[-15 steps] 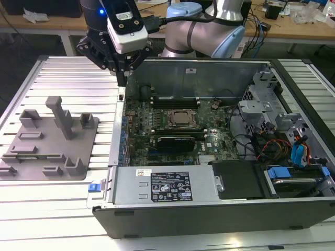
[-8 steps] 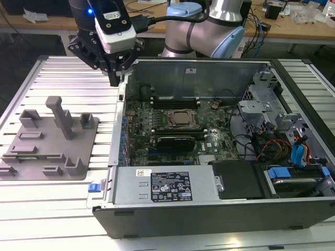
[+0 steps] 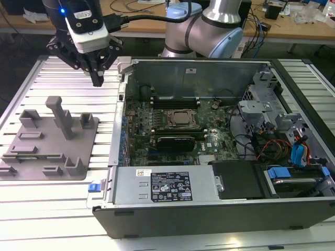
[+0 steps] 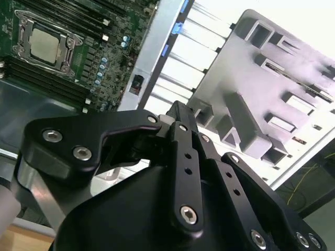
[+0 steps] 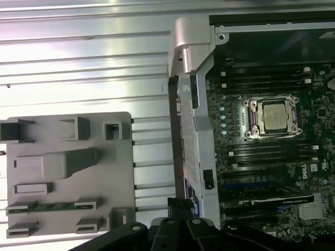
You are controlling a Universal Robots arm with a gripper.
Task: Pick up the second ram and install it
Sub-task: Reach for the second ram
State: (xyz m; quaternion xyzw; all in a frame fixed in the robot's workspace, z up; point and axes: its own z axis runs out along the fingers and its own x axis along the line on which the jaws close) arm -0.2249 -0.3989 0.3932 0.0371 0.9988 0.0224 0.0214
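The second ram (image 5: 52, 206) is a narrow green stick lying flat in the slot holders of the grey holder tray (image 5: 68, 167). In the exterior view this tray (image 3: 49, 141) sits on the slatted table to the left of the open computer case. My gripper (image 3: 98, 79) hangs above the table between the tray's far edge and the case wall, well above the ram and off to its side. Its fingers meet at the tip (image 4: 179, 112) with nothing between them. The motherboard with its CPU socket (image 3: 182, 118) and dark memory slots (image 5: 267, 151) lies inside the case.
A tall post (image 3: 63, 117) and several small blocks stand up from the tray. The case's metal side wall (image 5: 191, 104) rises between tray and motherboard. A black expansion card (image 3: 178, 141), a power supply (image 3: 167, 184) and cables (image 3: 272, 146) crowd the case. The arm (image 3: 209, 26) reaches over the back.
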